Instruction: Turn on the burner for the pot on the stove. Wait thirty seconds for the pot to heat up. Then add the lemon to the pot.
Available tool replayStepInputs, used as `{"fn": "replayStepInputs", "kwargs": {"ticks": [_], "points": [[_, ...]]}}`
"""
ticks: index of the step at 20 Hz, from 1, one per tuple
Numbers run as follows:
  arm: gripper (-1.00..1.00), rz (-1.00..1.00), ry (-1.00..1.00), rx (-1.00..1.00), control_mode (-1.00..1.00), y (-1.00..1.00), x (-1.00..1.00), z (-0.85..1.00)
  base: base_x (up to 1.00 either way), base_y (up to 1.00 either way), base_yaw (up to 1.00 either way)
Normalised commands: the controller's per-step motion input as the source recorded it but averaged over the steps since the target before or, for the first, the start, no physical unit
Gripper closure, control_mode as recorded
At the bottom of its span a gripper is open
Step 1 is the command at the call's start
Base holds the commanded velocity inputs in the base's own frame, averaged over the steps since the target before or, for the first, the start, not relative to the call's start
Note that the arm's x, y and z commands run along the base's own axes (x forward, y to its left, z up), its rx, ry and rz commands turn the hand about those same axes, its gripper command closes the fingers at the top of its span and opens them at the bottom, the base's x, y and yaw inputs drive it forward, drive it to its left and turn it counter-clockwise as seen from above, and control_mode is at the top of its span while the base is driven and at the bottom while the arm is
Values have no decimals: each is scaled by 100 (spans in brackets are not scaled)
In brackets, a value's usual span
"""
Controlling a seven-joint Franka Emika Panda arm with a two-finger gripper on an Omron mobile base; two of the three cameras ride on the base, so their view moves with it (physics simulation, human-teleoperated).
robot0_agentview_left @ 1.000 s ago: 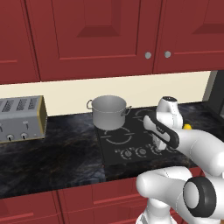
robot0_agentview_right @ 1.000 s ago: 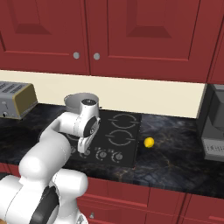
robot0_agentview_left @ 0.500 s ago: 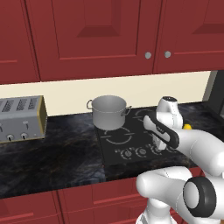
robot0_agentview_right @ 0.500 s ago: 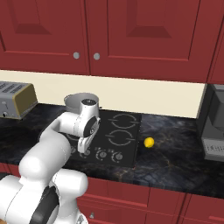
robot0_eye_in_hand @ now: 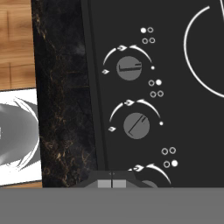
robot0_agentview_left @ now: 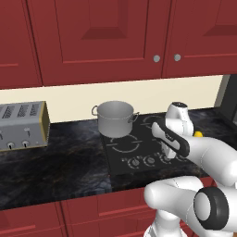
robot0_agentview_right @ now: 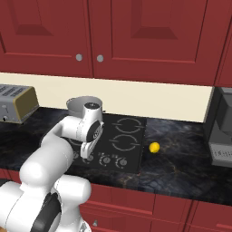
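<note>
Brushed-steel pot (robot0_agentview_left: 115, 118) stands upright on the stove's (robot0_agentview_left: 139, 149) rear-left ring. Right base view: lemon (robot0_agentview_right: 154, 147) lies on the tabletop (robot0_agentview_right: 181, 158) just right of the stove. Hand view: closed, empty hand (robot0_eye_in_hand: 112, 183) hovers over unlettered knobs (robot0_eye_in_hand: 136, 126).

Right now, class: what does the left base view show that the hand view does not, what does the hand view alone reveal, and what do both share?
Left base view alone: the pot on the stove's back-left burner, the toaster on the counter to the left, the lemon peeking past the arm, and the red cabinets. Hand view alone: the pointer line on each knob, the small dot marks beside them, and the shut pincer close above a knob. Both share the black stove and its knob row.
</note>
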Motion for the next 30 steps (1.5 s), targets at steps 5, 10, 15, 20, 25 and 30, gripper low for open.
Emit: {"fn": "replayStepInputs", "kwargs": {"ticks": [5,10,15,20,25,30], "points": [[100,0,0,0,-100,0,0,0,0,0,0],[100,0,0,0,-100,0,0,0,0,0,0],[100,0,0,0,-100,0,0,0,0,0,0],[100,0,0,0,-100,0,0,0,0,0,0],[100,0,0,0,-100,0,0,0,0,0,0],[100,0,0,0,-100,0,0,0,0,0,0]]}}
